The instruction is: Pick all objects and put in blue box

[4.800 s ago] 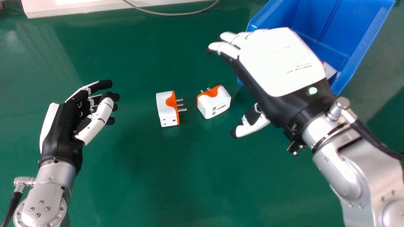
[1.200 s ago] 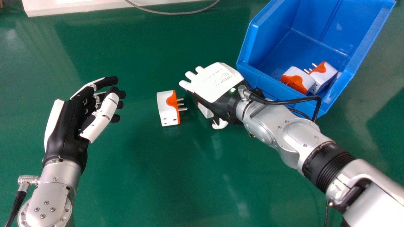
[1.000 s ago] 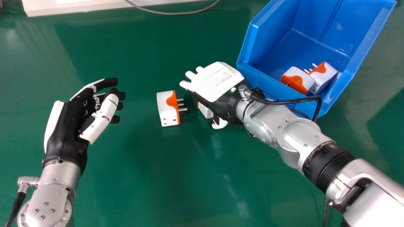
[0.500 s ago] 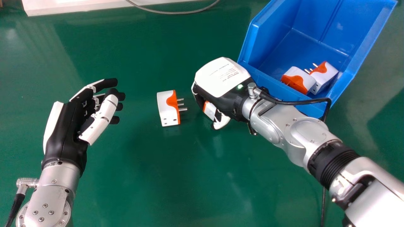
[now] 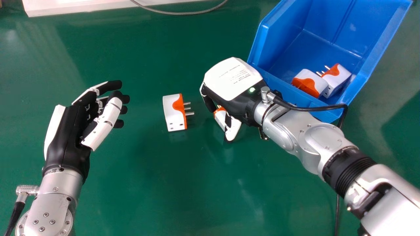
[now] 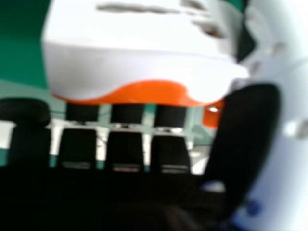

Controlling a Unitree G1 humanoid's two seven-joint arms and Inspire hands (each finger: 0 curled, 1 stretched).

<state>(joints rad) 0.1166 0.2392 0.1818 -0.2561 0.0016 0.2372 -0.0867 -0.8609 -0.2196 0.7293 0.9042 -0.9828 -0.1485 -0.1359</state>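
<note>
Under the right hand [image 5: 232,78], an orange-white adapter [image 5: 220,118], clamped in its curl.

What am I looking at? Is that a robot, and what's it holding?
Yes, a robot! One picture comes from a camera on its head, looking down; the close-up comes from a camera at its right hand. That hand's fingers and thumb curl round a held plug adapter, white and orange. On the green table sits a loose plug adapter, its metal pins sticking out sideways. Two more adapters lie in the blue box. The left hand holds nothing.
</note>
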